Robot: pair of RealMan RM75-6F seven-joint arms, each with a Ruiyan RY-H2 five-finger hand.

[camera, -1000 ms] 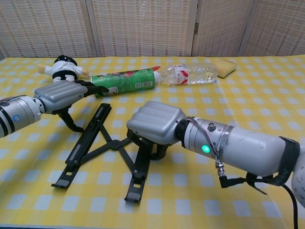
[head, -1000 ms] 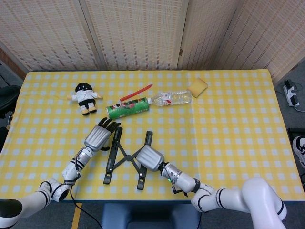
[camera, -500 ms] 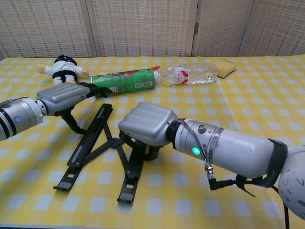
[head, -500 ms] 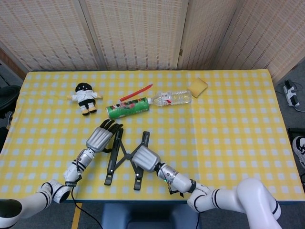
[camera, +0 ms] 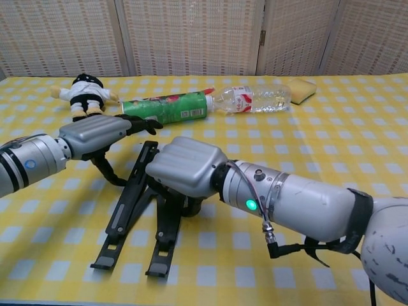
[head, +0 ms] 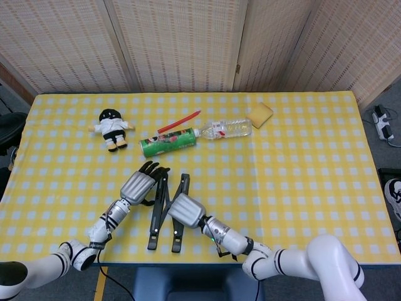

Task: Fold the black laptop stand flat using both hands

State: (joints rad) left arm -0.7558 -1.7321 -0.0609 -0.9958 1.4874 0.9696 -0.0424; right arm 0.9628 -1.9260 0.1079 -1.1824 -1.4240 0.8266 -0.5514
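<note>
Stand (head: 164, 205) lies near the table's near edge, rails running near-to-far, almost parallel. Right hand (head: 183, 211) clasps the right rail; left hand (head: 139, 185), fingers spread, touches the left rail.

Both arms are showing silver-grey cylindrical forearms with black bands. The right hand (camera: 185, 167) and left hand (camera: 95, 132) are wearing ribbed grey backs over black fingers; a green light is glowing near the right wrist, beside a thin cable.

Beyond the laptop stand (head: 164, 204), a green can (head: 168, 142), bottle (head: 222, 128) and doll (head: 113, 128) lie out of the way.
</note>
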